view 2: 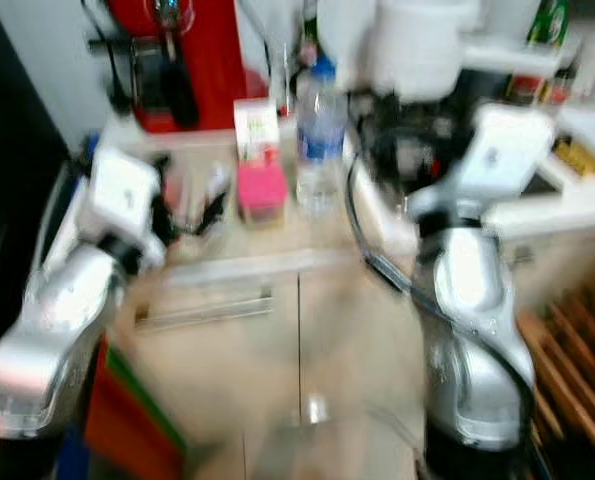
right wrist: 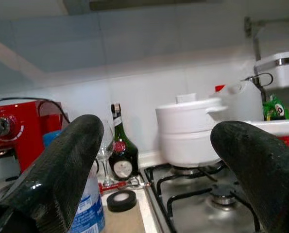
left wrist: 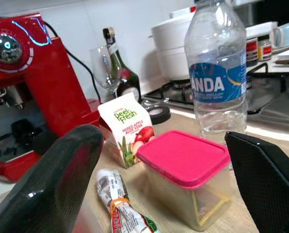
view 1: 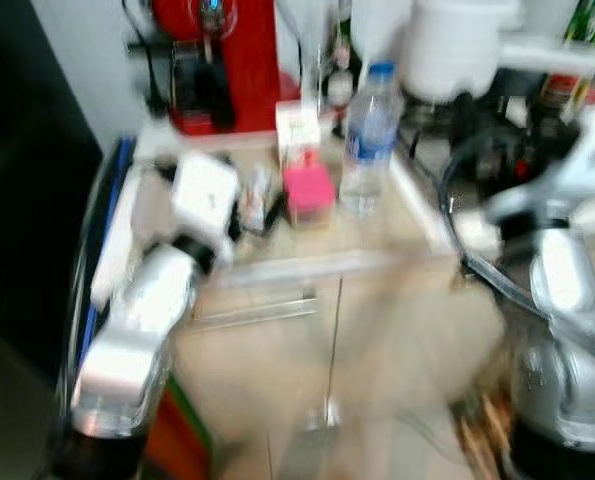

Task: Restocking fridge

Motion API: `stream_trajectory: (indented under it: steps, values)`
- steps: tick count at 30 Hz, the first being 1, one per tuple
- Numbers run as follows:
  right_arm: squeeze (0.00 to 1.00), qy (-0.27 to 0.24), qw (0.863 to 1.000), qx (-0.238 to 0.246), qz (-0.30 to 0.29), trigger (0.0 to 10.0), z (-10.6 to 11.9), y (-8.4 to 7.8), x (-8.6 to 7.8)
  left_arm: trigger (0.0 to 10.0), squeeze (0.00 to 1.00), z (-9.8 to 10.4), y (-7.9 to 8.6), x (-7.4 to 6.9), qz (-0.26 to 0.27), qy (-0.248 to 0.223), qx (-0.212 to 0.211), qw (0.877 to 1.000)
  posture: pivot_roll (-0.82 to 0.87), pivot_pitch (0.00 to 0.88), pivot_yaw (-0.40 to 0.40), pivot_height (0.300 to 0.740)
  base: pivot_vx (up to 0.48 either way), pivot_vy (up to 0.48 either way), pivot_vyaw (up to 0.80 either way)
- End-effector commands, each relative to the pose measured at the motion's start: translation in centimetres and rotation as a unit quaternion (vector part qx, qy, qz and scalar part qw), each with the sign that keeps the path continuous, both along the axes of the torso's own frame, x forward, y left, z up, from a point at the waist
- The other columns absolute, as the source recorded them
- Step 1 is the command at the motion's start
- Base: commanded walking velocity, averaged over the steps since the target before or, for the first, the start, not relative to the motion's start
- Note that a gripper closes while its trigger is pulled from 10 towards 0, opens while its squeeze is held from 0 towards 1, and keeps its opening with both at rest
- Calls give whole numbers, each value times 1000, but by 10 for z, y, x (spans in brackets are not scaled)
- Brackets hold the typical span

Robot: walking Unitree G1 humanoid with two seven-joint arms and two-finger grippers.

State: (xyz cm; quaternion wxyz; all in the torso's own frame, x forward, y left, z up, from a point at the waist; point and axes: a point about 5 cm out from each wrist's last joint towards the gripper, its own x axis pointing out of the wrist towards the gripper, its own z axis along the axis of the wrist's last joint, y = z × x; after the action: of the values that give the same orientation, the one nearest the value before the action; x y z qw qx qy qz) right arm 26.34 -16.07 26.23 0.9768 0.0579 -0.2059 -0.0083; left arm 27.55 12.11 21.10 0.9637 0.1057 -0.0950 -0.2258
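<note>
On a brown mat on the white counter stand a pink-lidded clear container (left wrist: 185,174), a small juice carton (left wrist: 127,127) behind it and a clear water bottle (left wrist: 217,73) beside it. A wrapped packet (left wrist: 117,204) lies in front of the carton. My left gripper (left wrist: 161,145) is open and low over the counter, its two black fingers to the left of the pink-lidded container (view 1: 308,190) without touching it. My right gripper (right wrist: 156,141) is open and empty, held up near the stove. The head views are blurred.
A red coffee machine (view 1: 222,60) stands at the back left of the counter. A white pot (right wrist: 190,131) sits on the gas stove (right wrist: 207,204), with a dark bottle (right wrist: 120,155), a wine glass (left wrist: 103,65) and a tape roll (right wrist: 121,200) nearby. Cabinet doors (view 1: 252,310) lie below the counter.
</note>
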Motion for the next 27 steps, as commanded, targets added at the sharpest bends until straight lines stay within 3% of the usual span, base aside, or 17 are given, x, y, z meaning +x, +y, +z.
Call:
stream_trajectory:
  steps: [1, 3, 5, 6, 8, 9, 14, 22, 27]
  values:
    - [0, -8, 1000, 0, 19, 10000, 5, 6, 0, 10000, 0, 4, 5, -2, -7, -5, -2, 1000, -18, 0, 34, 740, 0, 0, 0]
    - [0, -16, 999, 8, 49, 10000, 13, 6, 5, 10000, 0, 7, 3, -8, -47, -9, -7, 999, -16, 0, 32, 740, 0, 0, 0]
    - [0, -17, 997, 12, 69, 10000, 14, 7, 7, 10000, 0, 7, 3, -9, -53, -7, -7, 999, -16, 0, 32, 740, 0, 0, 0]
    - [616, -15, 997, 11, 80, 10000, 15, 8, 8, 10000, 0, 7, 3, -9, -54, -5, -8, 998, -17, 0, 32, 740, 0, 0, 0]
    - [616, -14, 996, 9, 87, 10000, 16, 9, 9, 10000, 0, 7, 3, -9, -55, -4, -8, 998, -17, 0, 32, 740, 0, 0, 0]
    - [1000, -13, 995, 5, 94, 10000, 17, 10, 12, 10000, 0, 7, 2, -8, -57, -5, -7, 998, -21, 0, 33, 740, 0, 0, 0]
    - [1000, 13, 994, -21, 106, 10000, 19, 14, 29, 10000, 0, 7, -2, -5, -61, -4, -4, 998, -26, 3, 30, 740, 0, 0, 0]
    - [1000, 81, 991, 0, 106, 10000, 11, 25, 61, 10000, 0, 7, -3, -3, -70, 4, 0, 998, -20, 14, 22, 740, 0, 0, 0]
    - [1000, 87, 989, 11, 120, 10000, 13, 32, 75, 10000, 0, 9, -5, -5, -86, 5, -2, 996, -9, 17, 14, 740, 0, 0, 0]
